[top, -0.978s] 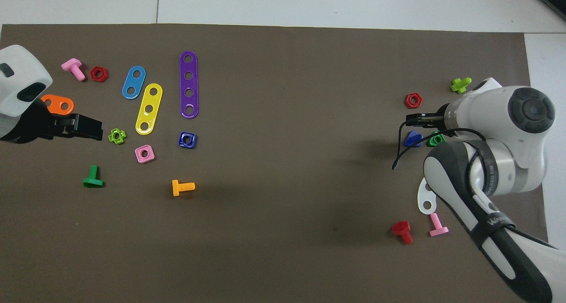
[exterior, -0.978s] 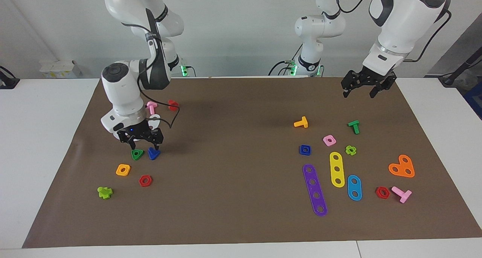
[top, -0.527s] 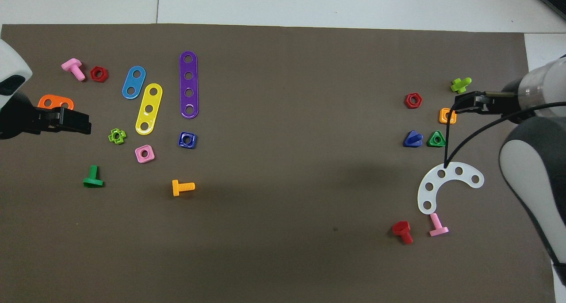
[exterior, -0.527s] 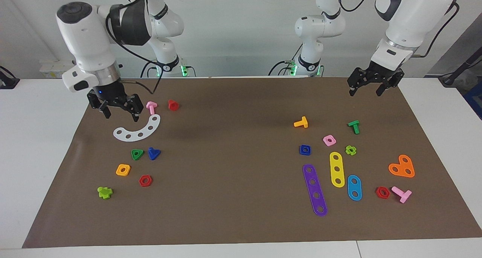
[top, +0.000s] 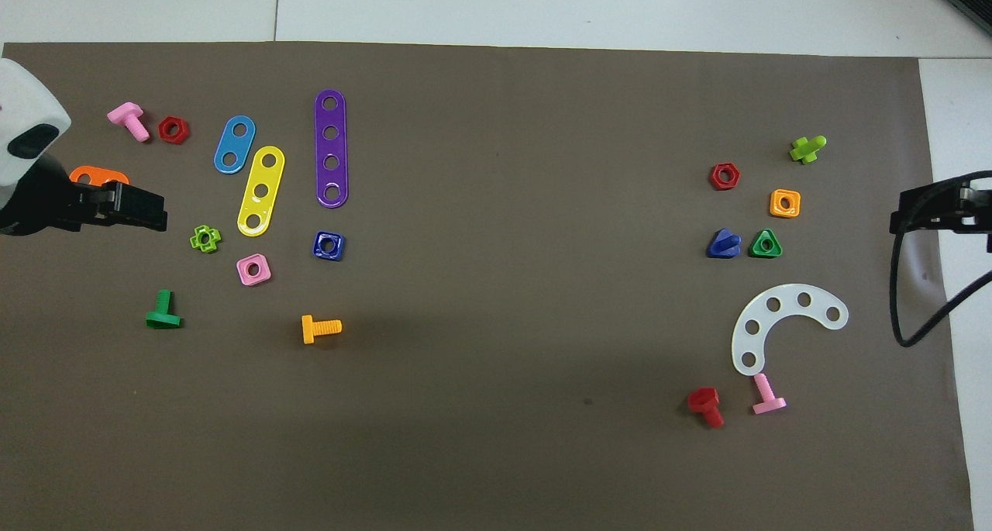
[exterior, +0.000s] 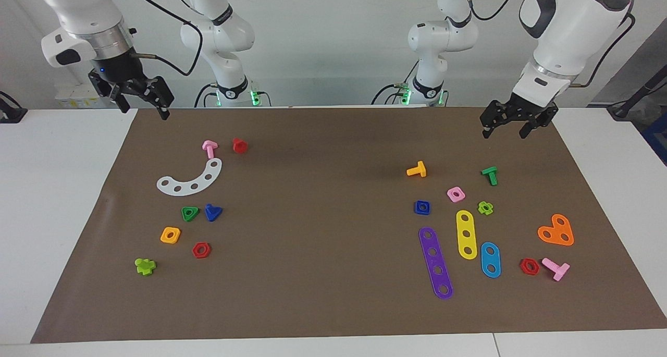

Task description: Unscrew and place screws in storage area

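Observation:
The dark-blue bolt (exterior: pixel 213 211) with a triangular head lies on the brown mat (exterior: pixel 333 253) toward the right arm's end, beside a green triangular nut (exterior: pixel 190 213); it also shows in the overhead view (top: pixel 724 244). The dark-blue square nut (exterior: pixel 422 207) lies apart toward the left arm's end, also seen from overhead (top: pixel 328 245). My right gripper (exterior: pixel 145 112) is open and empty, raised over the mat's corner at its own end (top: pixel 903 215). My left gripper (exterior: pixel 504 134) is open and empty, held over the mat at its end (top: pixel 155 212).
A white curved strip (exterior: pixel 190 179), pink bolt (exterior: pixel 209 148), red bolt (exterior: pixel 239 145), orange nut (exterior: pixel 170 235) and red nut (exterior: pixel 201 249) lie around the blue bolt. Purple (exterior: pixel 435 263), yellow (exterior: pixel 466 234) and light-blue (exterior: pixel 490 259) strips and an orange heart plate (exterior: pixel 556 231) lie near the square nut.
My right gripper rose and drew back to the mat's corner. The left gripper barely moved.

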